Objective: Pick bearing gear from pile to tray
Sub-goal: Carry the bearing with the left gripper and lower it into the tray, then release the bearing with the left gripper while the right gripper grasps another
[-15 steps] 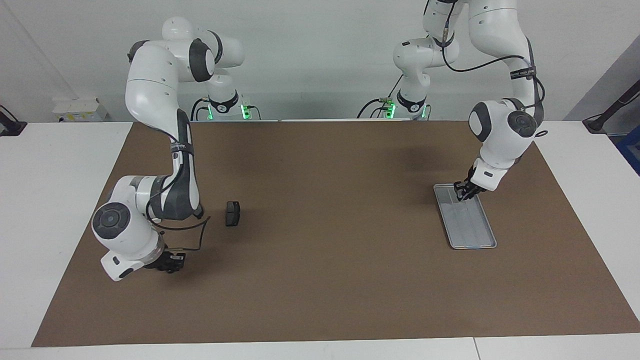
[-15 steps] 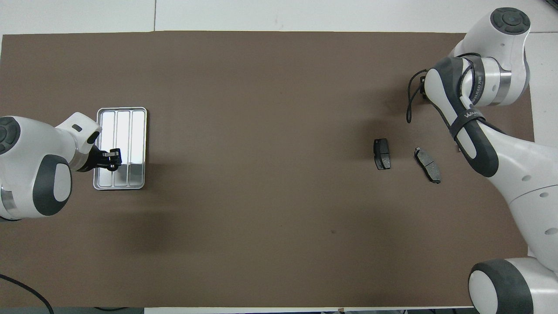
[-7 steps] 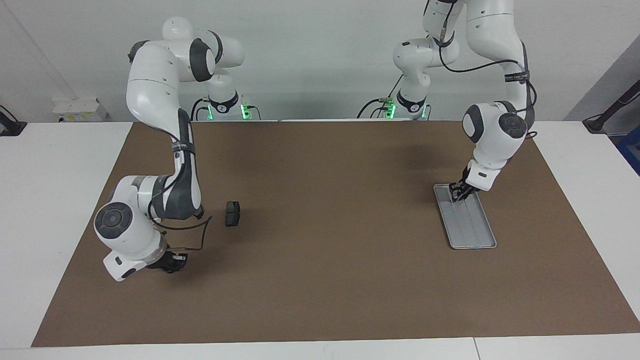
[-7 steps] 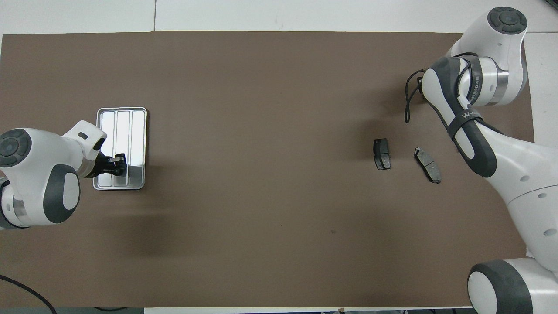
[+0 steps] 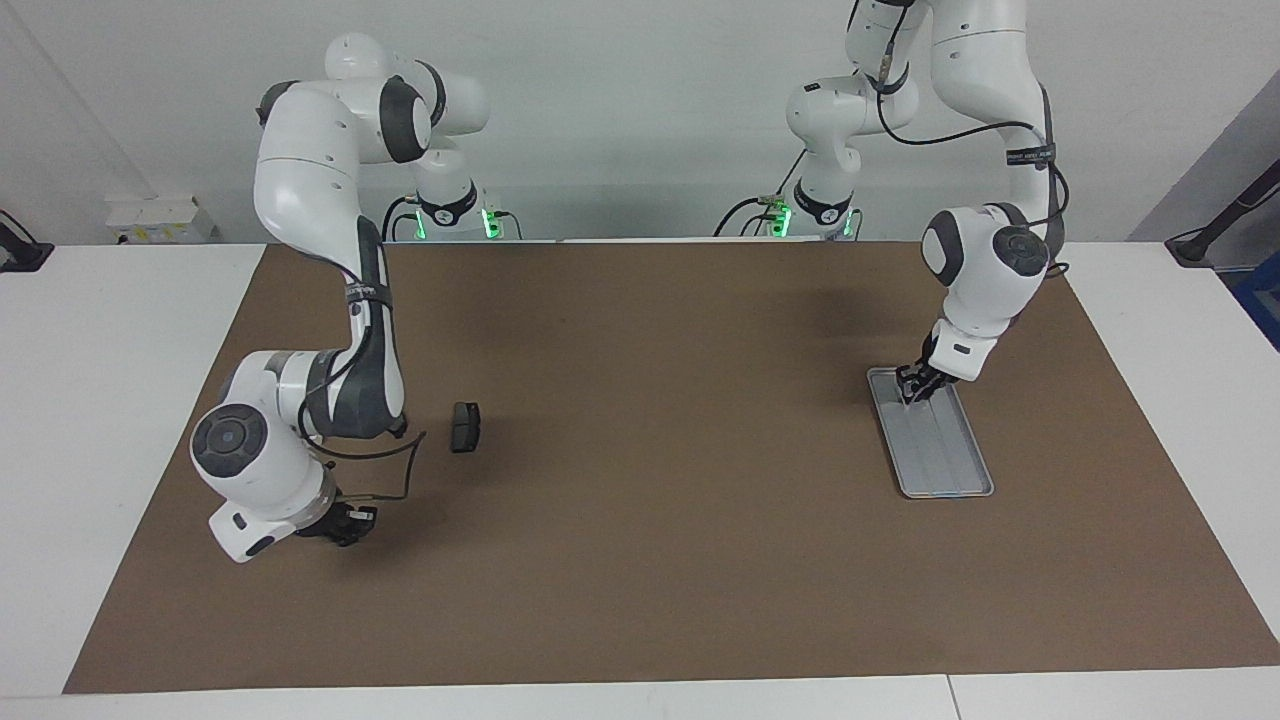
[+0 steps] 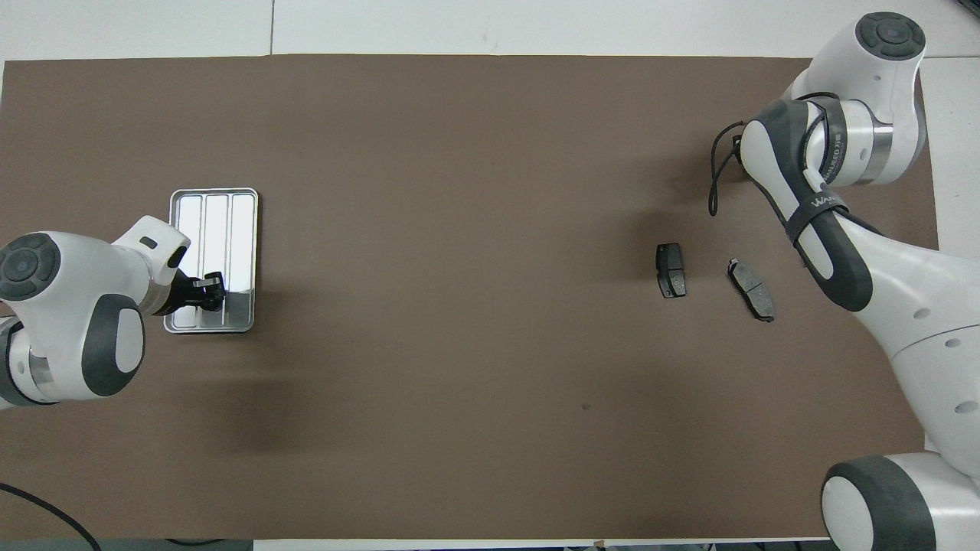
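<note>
A brown mat (image 5: 640,560) covered the white table (image 5: 120,330). The right gripper (image 5: 345,523) hung low over the mat at the right arm's end; apart or together could not be told. A dark pad (image 5: 465,426) lay near it. The tray (image 5: 945,460) sat toward the left arm's end, with the left gripper (image 5: 912,388) low over its end nearer the robots, its grip likewise unreadable. No bearing gear could be made out. Any release should probably come low, inside the rim. Only the overhead view showed a second pad (image 6: 751,288); only the facing view showed the right gripper.

Facing and overhead cameras, both high and distant, share the mat (image 5: 650,560).
</note>
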